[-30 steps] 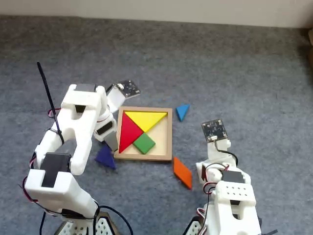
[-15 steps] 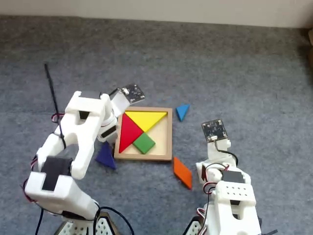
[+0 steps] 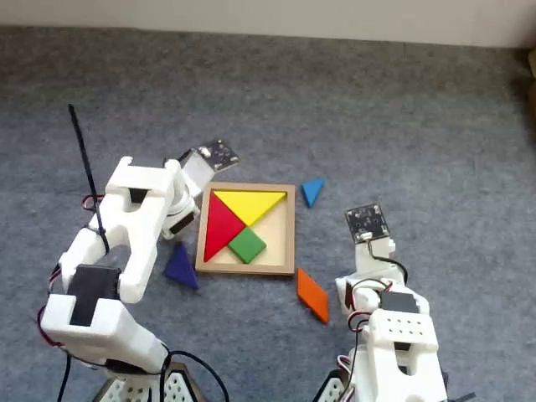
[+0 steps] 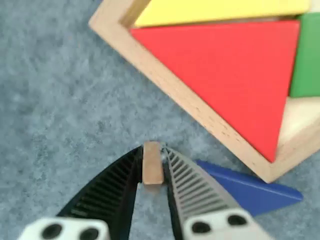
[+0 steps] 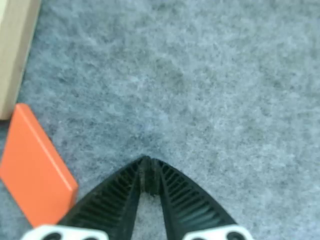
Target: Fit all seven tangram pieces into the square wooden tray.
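Note:
The square wooden tray (image 3: 290,230) lies mid-table and holds a yellow triangle (image 3: 249,204), a red triangle (image 3: 219,228) and a green square (image 3: 247,245). My left gripper (image 4: 151,150) hovers just outside the tray's left rim (image 4: 200,112), shut on a thin tan piece (image 4: 152,166) seen edge-on. A dark blue triangle (image 4: 250,187) lies on the carpet beside that gripper. My right gripper (image 5: 147,162) is shut on nothing, low over the carpet next to the orange parallelogram (image 5: 35,165).
A small blue triangle (image 3: 311,191) lies off the tray's far right corner. The dark blue triangle (image 3: 180,266) sits left of the tray, the orange parallelogram (image 3: 312,294) at its near right. Grey carpet covers the table.
The left arm's wrist swung toward the far side and back a little to the left, staying beside the tray's left rim. The right arm and the loose pieces have not moved.

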Controlling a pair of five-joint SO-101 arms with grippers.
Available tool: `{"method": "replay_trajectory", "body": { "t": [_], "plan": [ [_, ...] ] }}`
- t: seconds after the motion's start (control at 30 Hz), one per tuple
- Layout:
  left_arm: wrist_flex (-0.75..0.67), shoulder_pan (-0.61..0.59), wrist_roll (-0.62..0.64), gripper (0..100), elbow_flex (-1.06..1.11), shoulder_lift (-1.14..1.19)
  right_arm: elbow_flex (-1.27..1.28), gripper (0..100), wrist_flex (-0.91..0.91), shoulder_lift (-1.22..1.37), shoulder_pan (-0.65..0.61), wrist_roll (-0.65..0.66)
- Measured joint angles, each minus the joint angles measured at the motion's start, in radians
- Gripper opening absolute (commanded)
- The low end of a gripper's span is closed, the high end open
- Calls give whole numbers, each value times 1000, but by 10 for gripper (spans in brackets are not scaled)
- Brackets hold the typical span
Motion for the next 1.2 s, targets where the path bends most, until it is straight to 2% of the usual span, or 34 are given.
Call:
{"method": "replay_trajectory", "body": {
  "t": [0.2, 0.33, 0.57, 0.8, 1.0, 1.2],
  "plan": [
    [103, 84, 68, 5, 0, -143, 0, 23, 0, 0, 3, 0],
    [158, 173, 167, 5, 0, -242, 0, 23, 0, 0, 3, 0],
    [169, 315, 480, 5, 0, -302, 0, 23, 0, 0, 3, 0],
    [169, 330, 848, 8, 0, -302, 0, 23, 0, 0, 3, 0],
    [158, 368, 1054, 5, 40, -305, 0, 23, 0, 0, 3, 0],
    [14, 425, 1149, 5, 166, -307, 0, 23, 0, 0, 6, 0]
  ]
}}
